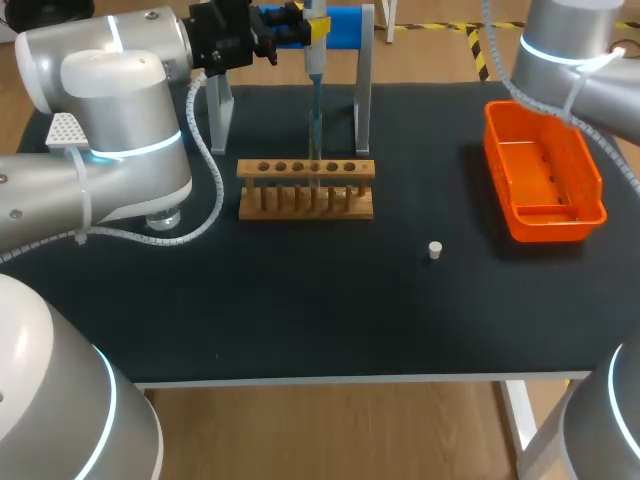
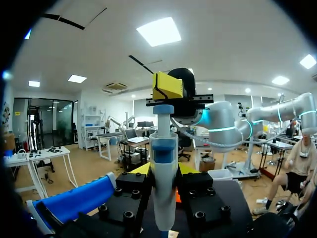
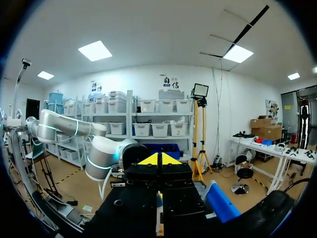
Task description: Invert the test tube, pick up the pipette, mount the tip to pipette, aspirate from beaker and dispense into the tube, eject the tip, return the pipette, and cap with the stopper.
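My left gripper (image 2: 163,171) is shut on the pipette (image 2: 163,183), whose white and blue body stands upright between the yellow fingertips (image 2: 141,169). In the head view the left gripper (image 1: 298,38) holds the pipette (image 1: 313,70) above the wooden tube rack (image 1: 305,190), and the mounted tip (image 1: 314,140) points down to a middle hole. I cannot make out the tube there. My right gripper (image 2: 168,87) is shut, its yellow tips just over the plunger (image 2: 163,110); whether they touch it I cannot tell. The right wrist view shows the right gripper (image 3: 158,159) with its tips together. The small white stopper (image 1: 435,250) stands on the mat, right of the rack.
An orange bin (image 1: 548,175) sits at the right of the table. The pipette stand (image 1: 362,70) with its blue holder (image 1: 345,25) rises behind the rack. A glass vessel (image 1: 163,217) shows partly under my left arm.
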`<state>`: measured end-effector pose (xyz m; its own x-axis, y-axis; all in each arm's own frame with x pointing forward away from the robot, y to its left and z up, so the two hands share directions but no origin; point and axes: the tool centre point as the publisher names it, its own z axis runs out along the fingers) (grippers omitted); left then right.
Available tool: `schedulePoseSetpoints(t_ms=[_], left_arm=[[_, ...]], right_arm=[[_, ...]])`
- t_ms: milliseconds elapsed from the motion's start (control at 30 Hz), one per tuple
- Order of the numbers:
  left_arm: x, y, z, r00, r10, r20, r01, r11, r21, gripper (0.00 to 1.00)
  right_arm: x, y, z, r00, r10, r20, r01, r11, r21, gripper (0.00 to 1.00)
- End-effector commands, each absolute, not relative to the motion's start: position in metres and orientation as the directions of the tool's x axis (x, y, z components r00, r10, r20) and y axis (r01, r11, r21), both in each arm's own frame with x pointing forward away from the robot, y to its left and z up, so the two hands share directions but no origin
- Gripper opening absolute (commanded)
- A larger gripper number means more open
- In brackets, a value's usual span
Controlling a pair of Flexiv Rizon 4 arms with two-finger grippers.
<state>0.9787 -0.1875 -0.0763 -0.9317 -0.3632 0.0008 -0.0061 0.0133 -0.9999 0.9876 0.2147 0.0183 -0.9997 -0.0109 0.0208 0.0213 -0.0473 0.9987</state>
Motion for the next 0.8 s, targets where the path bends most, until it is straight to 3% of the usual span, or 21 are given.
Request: schedulePoseSetpoints(t_ms=[33,800], left_arm=[[0.979,-0.189,-0.077,-0.931,-0.365,0.000,-0.005,0.011,-1.000,0.00],[0.979,-0.189,-0.077,-0.931,-0.365,0.000,-0.005,0.011,-1.000,0.00]], right_arm=[[0.984,0.219,0.019,-0.999,-0.013,0.036,0.036,-0.041,0.998,0.00],[0.973,0.237,0.009,-0.998,-0.057,0.035,0.033,0.034,0.999,0.00]])
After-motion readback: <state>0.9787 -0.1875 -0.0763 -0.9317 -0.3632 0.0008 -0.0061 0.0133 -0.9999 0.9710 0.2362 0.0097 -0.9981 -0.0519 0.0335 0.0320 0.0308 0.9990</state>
